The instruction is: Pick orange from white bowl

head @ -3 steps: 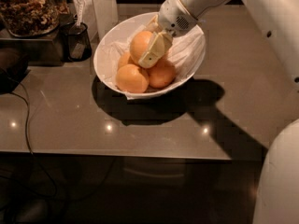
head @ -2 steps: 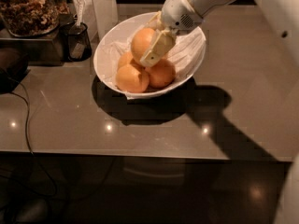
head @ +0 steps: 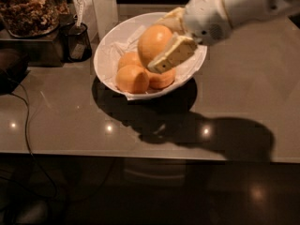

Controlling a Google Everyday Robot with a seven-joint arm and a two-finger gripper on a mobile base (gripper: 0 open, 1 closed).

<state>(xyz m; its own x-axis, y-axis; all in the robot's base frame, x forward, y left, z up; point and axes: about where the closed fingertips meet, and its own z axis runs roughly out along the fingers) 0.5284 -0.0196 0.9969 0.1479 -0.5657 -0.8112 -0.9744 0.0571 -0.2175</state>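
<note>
The white bowl (head: 110,48) stands on the brown counter at the upper middle, lined with crumpled white paper. My gripper (head: 161,43) reaches in from the upper right and is shut on the orange (head: 152,39), the paler, larger one, held above the bowl. One cream finger (head: 172,55) crosses the fruit's front; the other shows behind its top right. Three deeper-orange fruits stay in the bowl: one at the front left (head: 132,78), one behind it (head: 129,59) and one under the finger (head: 161,78).
A small black mesh cup (head: 77,41) stands left of the bowl. A glass jar of brown food (head: 28,8) sits at the far left on a dark shelf. A black cable (head: 28,125) trails over the counter's left side. The counter's front edge runs across the lower frame.
My gripper has risen with the orange in it, lifting it clear of the other fruits, and the arm has swung more to the right.
</note>
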